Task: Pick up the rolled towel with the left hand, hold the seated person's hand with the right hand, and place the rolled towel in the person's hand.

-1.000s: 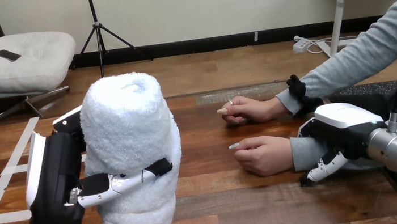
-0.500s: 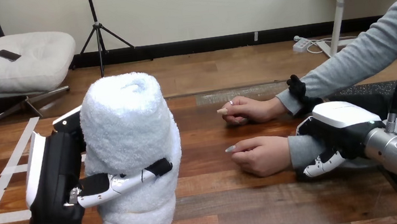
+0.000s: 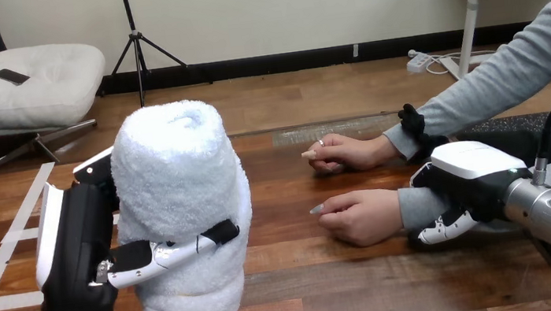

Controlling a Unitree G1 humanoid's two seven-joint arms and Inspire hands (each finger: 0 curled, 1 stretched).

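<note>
Because the rolled towel (image 3: 180,175) seems soft and light, it is clasped mid-roll, lower left, by the curled fingers (image 3: 189,249) of the left hand (image 3: 74,251); the right hand (image 3: 471,171) grasp cannot be told.

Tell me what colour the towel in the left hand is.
The towel is plain white, clearest in the head view.

Bright, even light, soft shadows on the wooden table (image 3: 352,289)

Test lab, wooden table (image 3: 352,289), tape marks (image 3: 9,244)
</note>
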